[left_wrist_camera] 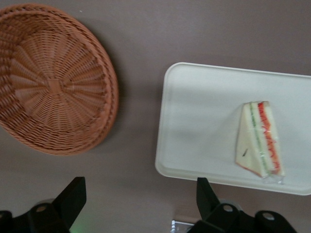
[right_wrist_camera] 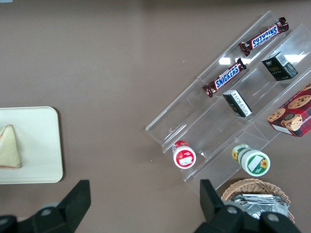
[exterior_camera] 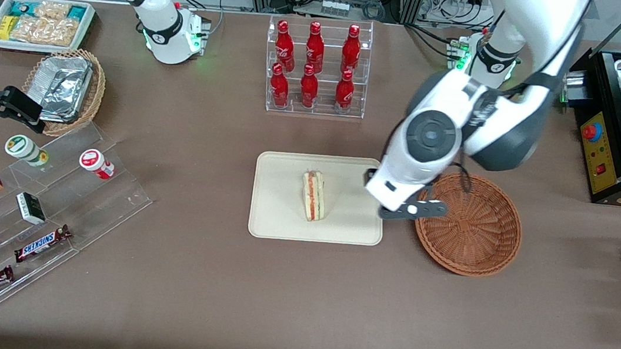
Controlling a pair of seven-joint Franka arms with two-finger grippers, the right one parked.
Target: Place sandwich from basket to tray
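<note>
- Jaws spread wide apart, nothing between them; gripper [left_wrist_camera: 138, 201] hanging above the bare strip of tabletop between tray and basket.
- Dark fingertips [left_wrist_camera: 73, 194] pointing down at the brown table [exterior_camera: 214, 281], touching neither tray nor basket.
- Triangular sandwich [exterior_camera: 314, 195] standing on its edge on the tray [exterior_camera: 275, 217], roughly at its middle, red and green filling stripes showing along the cut edge.
- Same sandwich [left_wrist_camera: 260, 140] seen from the wrist: pale bread face to the side, clear wrap around it, well apart from the gripper.
- Cream tray [left_wrist_camera: 194, 121] with rounded corners and low rim, holding only the sandwich.
- Round reddish-brown wicker basket [exterior_camera: 475, 230] just beside the tray, toward the working arm's end of the table; woven bottom [left_wrist_camera: 53, 87] bare.
- White left arm [exterior_camera: 445, 138] reaching over the gap, partly covering the basket rim and one tray corner in the front view.
- Clear rack of red cola bottles [exterior_camera: 314, 68] farther from the front camera than the tray.
- Acrylic stepped rack with Snickers bars [exterior_camera: 41, 242], toward the parked arm's end.
- Tan basket of foil trays [exterior_camera: 63, 88] at that same end.
</note>
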